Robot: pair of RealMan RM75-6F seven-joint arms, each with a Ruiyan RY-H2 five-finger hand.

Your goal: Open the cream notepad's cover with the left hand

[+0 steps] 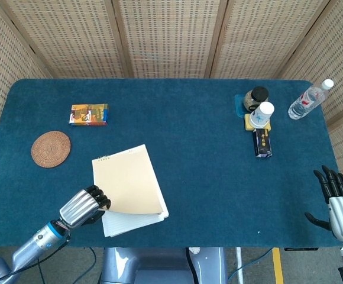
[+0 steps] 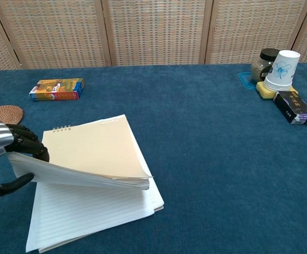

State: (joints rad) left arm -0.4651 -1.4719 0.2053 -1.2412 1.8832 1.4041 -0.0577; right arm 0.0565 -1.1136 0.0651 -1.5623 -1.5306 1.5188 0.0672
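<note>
The cream notepad (image 1: 129,190) is seen lying on the blue table (image 1: 207,171) near its front edge, on the left side, turned at an angle so that its spiral binding points away toward the back left. Its cover (image 2: 92,156) is raised off the lined pages (image 2: 90,211) at the near left edge, together with what appears to be a few sheets, and white ruled paper is exposed beneath it in the chest view. That lifted edge is pinched by the left hand (image 1: 84,206), with the dark fingers (image 2: 29,144) laid over the top of the cover and the thumb curled underneath it. The right hand (image 1: 336,200) is held at the front right corner of the table, with its fingers spread apart and nothing in them; it is shown only in the head view. A round woven coaster (image 1: 51,149) is placed to the left of the notepad, and a colourful small box (image 1: 89,114) lies farther back. At the right rear, a white paper cup (image 1: 262,115) is stood just beside a dark-lidded jar (image 1: 255,98), with a dark carton (image 1: 263,142) in front of them. A clear water bottle (image 1: 309,100) is stood near the right edge, well apart from the notepad.
</note>
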